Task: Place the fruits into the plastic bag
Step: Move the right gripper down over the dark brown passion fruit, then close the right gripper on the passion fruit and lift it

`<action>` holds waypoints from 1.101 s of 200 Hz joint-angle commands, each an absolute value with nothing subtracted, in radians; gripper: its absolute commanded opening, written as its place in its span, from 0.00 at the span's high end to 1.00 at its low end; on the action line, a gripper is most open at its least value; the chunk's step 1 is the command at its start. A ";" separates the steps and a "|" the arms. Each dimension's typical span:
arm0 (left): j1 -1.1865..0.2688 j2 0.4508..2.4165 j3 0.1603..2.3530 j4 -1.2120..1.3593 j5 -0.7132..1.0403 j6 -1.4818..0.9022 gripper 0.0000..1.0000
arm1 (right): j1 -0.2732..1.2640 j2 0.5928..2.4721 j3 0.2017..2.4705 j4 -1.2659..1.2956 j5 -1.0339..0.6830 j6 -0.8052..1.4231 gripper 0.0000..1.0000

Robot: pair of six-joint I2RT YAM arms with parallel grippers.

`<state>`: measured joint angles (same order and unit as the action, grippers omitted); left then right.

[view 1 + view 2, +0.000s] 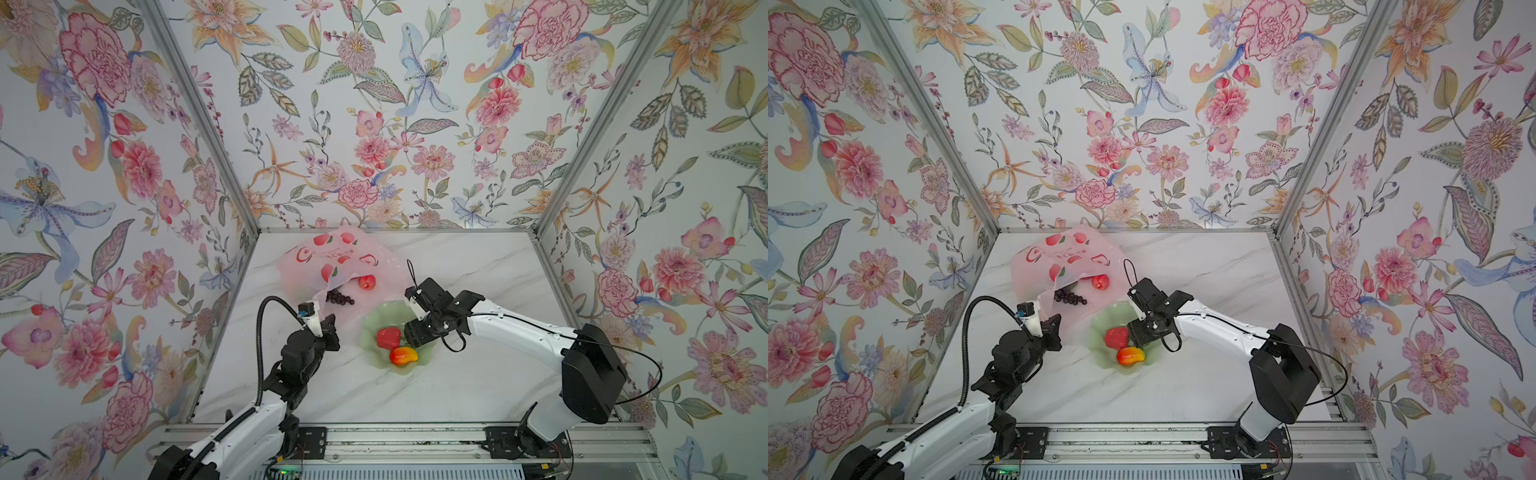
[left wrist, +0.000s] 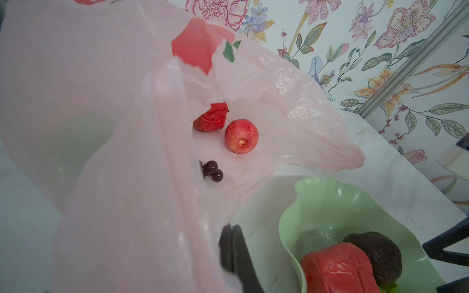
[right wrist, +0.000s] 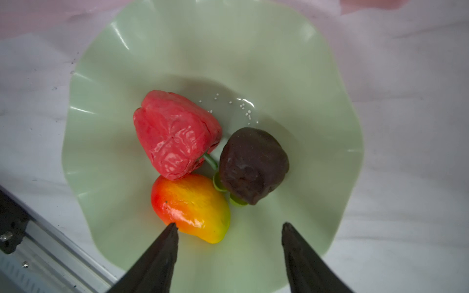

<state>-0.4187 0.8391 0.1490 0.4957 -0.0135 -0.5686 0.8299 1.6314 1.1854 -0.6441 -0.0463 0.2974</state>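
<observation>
The pale pink plastic bag [image 1: 332,253] lies at the back left, its mouth lifted. My left gripper [image 1: 328,323] is shut on the bag's edge [image 2: 152,203], its jaws pressed together [image 2: 231,229]. Inside the bag lie a red apple [image 2: 241,136], a dark grape bunch [image 2: 212,171] and a red wrinkled fruit [image 2: 211,119]. On the green plate [image 3: 177,50] sit another red wrinkled fruit [image 3: 175,134], a red-yellow mango [image 3: 193,205] and a dark maroon fruit [image 3: 253,165]. My right gripper [image 3: 229,225] hangs open over the plate, holding nothing, one fingertip [image 3: 172,229] beside the mango.
The plate [image 1: 374,320] stands on the marble table just in front of the bag's mouth, between the two arms. Floral walls close in the back and both sides. A metal rail [image 1: 395,432] runs along the front edge.
</observation>
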 commanded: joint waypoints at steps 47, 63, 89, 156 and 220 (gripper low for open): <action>-0.409 0.818 0.157 0.524 -0.018 -0.571 1.00 | 0.835 1.779 1.288 -0.672 0.018 0.244 0.34; -0.408 0.811 0.155 0.525 -0.017 -0.570 1.00 | 0.836 1.811 1.303 -0.673 0.026 0.244 0.34; -0.408 0.800 0.146 0.530 -0.015 -0.570 1.00 | 0.839 1.858 1.332 -0.679 0.038 0.244 0.34; -0.407 0.797 0.142 0.541 -0.005 -0.567 1.00 | 0.841 1.905 1.364 -0.681 0.057 0.254 0.36; -0.404 0.789 0.134 0.543 0.000 -0.569 1.00 | 0.853 1.804 1.340 -0.668 0.100 0.271 0.56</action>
